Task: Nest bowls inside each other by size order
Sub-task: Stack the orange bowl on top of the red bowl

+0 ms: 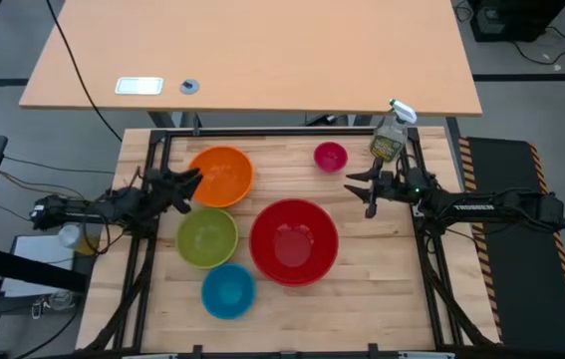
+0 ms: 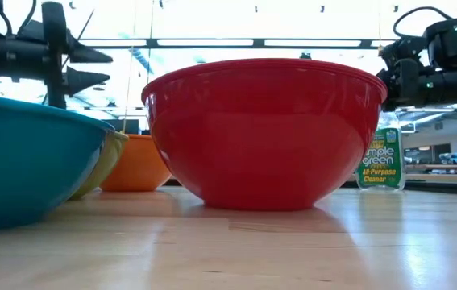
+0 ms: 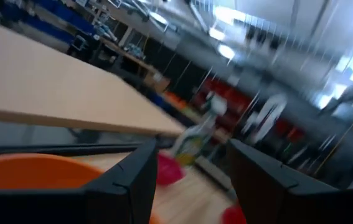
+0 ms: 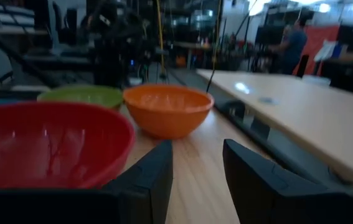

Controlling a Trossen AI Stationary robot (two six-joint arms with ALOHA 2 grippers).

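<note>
Five bowls stand upright on their bases on the wooden table: the red one point(image 1: 294, 240) in the middle, the orange one point(image 1: 222, 176) at the far left, the lime green one point(image 1: 207, 237) beside the red, the blue one point(image 1: 228, 290) near the front, and the small magenta one point(image 1: 330, 156) at the far side. My left gripper point(image 1: 194, 185) is open in the air by the orange bowl's left rim. My right gripper point(image 1: 360, 191) is open in the air, right of the red bowl and nearer than the magenta bowl.
A clear spray bottle point(image 1: 390, 138) with a green label stands at the table's far right corner, just behind my right arm. A larger light wooden desk point(image 1: 262, 50) lies beyond the far edge. Bare table surface lies at the near right point(image 1: 382, 289).
</note>
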